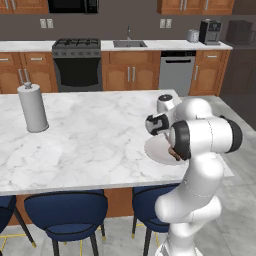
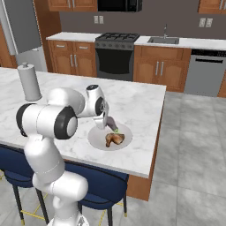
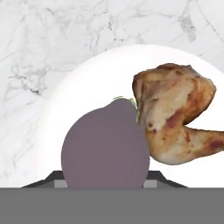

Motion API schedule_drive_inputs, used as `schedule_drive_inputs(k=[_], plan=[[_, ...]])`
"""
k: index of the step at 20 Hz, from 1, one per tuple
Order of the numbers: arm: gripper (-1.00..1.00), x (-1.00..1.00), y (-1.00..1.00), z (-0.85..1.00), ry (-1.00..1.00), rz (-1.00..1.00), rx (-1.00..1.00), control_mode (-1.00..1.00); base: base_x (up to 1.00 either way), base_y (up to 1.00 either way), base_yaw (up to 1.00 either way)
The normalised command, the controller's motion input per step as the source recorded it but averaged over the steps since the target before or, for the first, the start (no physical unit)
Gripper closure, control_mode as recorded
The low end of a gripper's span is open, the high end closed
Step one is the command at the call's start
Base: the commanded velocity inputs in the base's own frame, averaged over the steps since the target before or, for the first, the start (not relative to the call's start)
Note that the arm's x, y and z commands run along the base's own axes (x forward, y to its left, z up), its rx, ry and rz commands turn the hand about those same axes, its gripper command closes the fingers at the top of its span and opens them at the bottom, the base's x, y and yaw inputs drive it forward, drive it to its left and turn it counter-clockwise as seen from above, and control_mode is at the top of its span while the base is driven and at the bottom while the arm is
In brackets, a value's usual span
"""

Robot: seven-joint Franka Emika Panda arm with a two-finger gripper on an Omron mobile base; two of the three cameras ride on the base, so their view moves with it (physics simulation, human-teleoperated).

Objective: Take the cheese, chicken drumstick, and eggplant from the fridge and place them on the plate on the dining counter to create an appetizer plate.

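Note:
My gripper (image 2: 109, 122) is shut on the eggplant (image 3: 106, 146), a dull purple lump with a green stem, and holds it just above the plate (image 2: 95, 140). The brown chicken drumstick (image 3: 177, 118) lies on the plate (image 3: 87, 83) right beside the eggplant; I cannot tell whether they touch. From the right base view the drumstick (image 2: 114, 139) rests near the plate's middle. The plate (image 1: 151, 149) sits near the right end of the marble dining counter (image 1: 90, 135), half hidden by my arm. The cheese is out of view. The grey fridge (image 2: 22, 26) stands far back left.
A grey paper-towel roll (image 1: 32, 107) stands on the counter's left part. Blue stools (image 1: 65, 210) line the near edge. The counter's right edge (image 2: 156, 132) runs close beside the plate. The stove (image 1: 77, 62) and sink (image 1: 129, 44) are on the wall counter behind.

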Motion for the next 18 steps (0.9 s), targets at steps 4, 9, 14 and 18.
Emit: schedule_drive_inputs(k=[4, 9, 14, 18], plan=[[1.0, 0.09, -0.1, -0.4, 0.0, 0.0, 0.0, -1.0, 0.0, 0.0, 0.0], [-1.0, 0.0, 0.0, -0.39, 0.0, 0.0, 0.0, -1.0, 0.0, 0.0, 0.0], [-1.0, 0.0, 0.0, -0.22, 0.0, 0.0, 0.0, -1.0, 0.0, 0.0, 0.0], [-1.0, -0.18, -0.01, 0.0, 0.0, 0.0, 0.0, -1.0, 0.0, 0.0, 0.0]])
